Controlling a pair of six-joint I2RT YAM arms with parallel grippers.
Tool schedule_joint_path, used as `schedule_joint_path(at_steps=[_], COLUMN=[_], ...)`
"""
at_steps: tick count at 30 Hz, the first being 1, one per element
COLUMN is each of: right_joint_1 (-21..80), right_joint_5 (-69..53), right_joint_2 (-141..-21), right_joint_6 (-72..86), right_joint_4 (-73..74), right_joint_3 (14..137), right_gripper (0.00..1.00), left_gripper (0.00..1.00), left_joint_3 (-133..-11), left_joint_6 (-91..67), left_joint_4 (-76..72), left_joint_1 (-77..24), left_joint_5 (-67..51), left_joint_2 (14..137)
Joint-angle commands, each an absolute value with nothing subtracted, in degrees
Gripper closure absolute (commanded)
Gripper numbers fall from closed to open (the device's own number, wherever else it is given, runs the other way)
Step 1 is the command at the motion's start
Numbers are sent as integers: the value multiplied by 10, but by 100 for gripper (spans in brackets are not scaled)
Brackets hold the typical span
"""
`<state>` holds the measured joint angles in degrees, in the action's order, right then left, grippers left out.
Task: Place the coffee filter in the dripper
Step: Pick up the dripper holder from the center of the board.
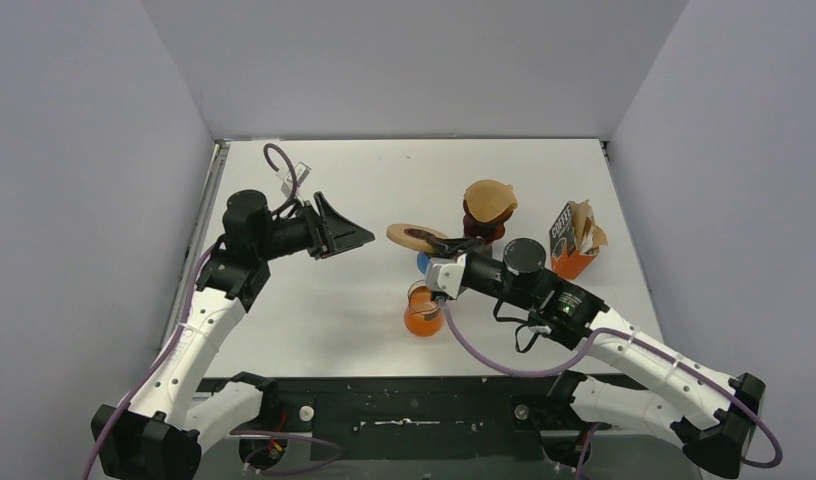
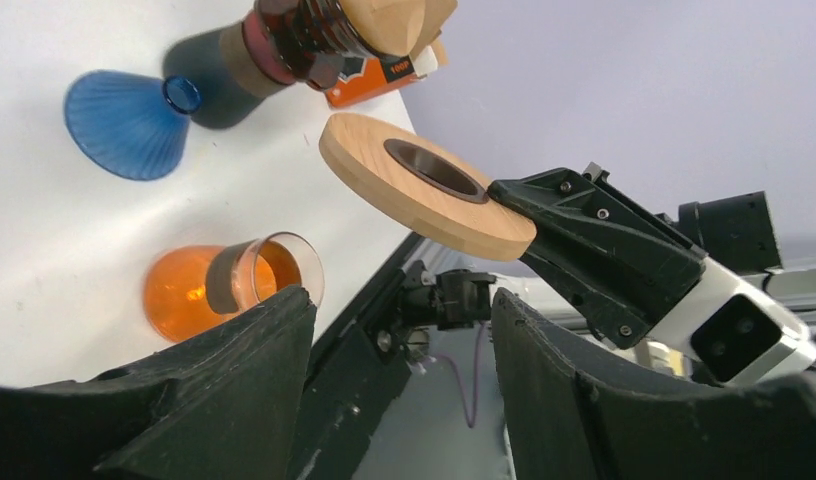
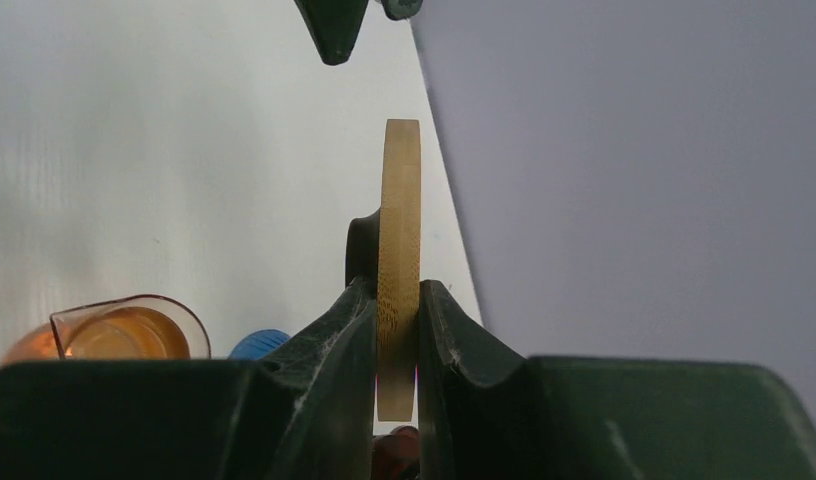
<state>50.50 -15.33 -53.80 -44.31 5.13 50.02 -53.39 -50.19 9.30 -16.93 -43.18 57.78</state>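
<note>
On the left, the left gripper [image 1: 356, 238] hangs empty, fingers wide. To its right, the right gripper [image 1: 442, 247] pinches a wooden ring [image 1: 414, 236] near the blue cone [image 2: 124, 125] and the orange glass [image 1: 423, 312]. The coffee filter [image 1: 490, 198] sits farther back in a brown dripper [image 1: 484, 230], so I'd say it's already placed.

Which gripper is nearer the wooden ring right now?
Right. The right gripper is clamped on the wooden ring at its edge; the left gripper hangs open off to its left, not touching.
</note>
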Motion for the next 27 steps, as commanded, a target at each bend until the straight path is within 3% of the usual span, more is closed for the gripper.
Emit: schedule_joint_path(at_steps=[1,19,27], right_joint_1=[523,682,707], right_joint_5=[-181,-19,25], right_joint_2=[-507,-501,-502], right_joint_6=[-629,-927,-976], right_joint_4=[-21,-109,-171], right_joint_3=[483,430,404], right_gripper=[100,100,100], left_gripper=[37,36,50], left_joint_3=[-509,-442,-429], left_joint_6=[-567,-751,-799], left_joint_4=[-11,-208,-257], left_joint_1=[-153,-145,-145], left_joint_5=[-526,-603,-612], left_joint_2=[572,567,561])
